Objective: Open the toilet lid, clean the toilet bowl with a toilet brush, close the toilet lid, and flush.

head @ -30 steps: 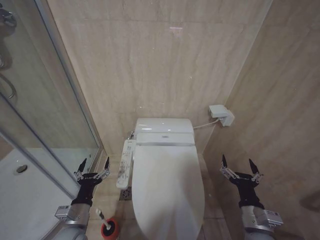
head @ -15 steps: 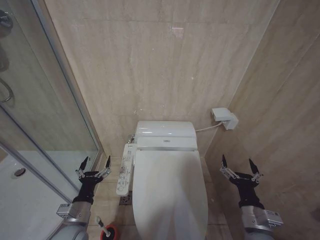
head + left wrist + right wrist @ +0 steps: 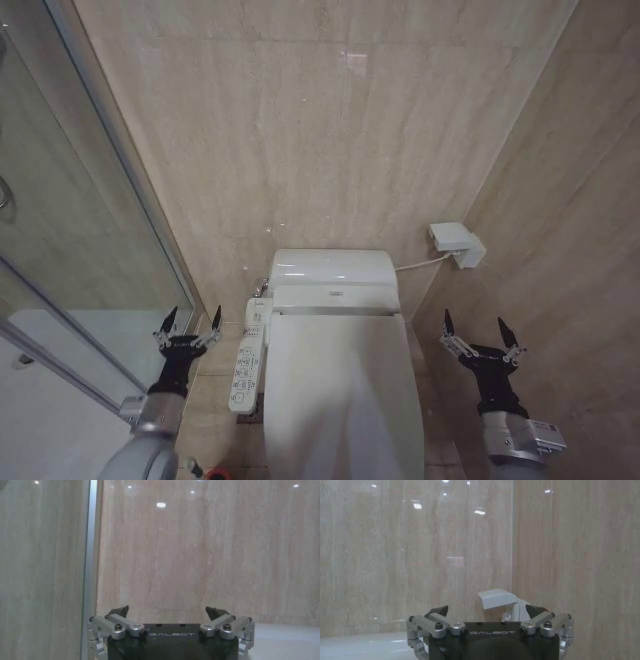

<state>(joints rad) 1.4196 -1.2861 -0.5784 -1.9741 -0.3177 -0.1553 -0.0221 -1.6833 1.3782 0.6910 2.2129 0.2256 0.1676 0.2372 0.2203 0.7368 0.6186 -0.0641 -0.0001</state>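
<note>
Toilet lid [image 3: 340, 395] is down, closed flat over the toilet bowl, which it hides entirely; the toilet sits against the beige tiled back wall [image 3: 320, 130], centred low in the head view. White tank housing [image 3: 333, 279] sits behind the lid, touching the wall. A long white button panel [image 3: 246, 358] runs along the toilet's left side, just beside the lid edge. Left gripper [image 3: 187, 321] hangs in the air left of the button panel, between it and the glass shower partition [image 3: 90, 230], touching nothing; jaws spread wide, empty. In the left wrist view the left gripper [image 3: 169, 610] points at the wall next to the partition's metal frame [image 3: 90, 555]. Right gripper [image 3: 482, 334] hangs to the right of the lid, near the right side wall, apart from the toilet; jaws spread wide, empty. In the right wrist view the right gripper [image 3: 487, 609] faces a small white wall box [image 3: 498, 598] mounted near the corner; the same box [image 3: 457, 243] shows in the head view, with a white cable running to the tank. Toilet brush [image 3: 190, 467]: just a small part shows at the bottom edge, on the floor left of the toilet, beside the left arm.
</note>
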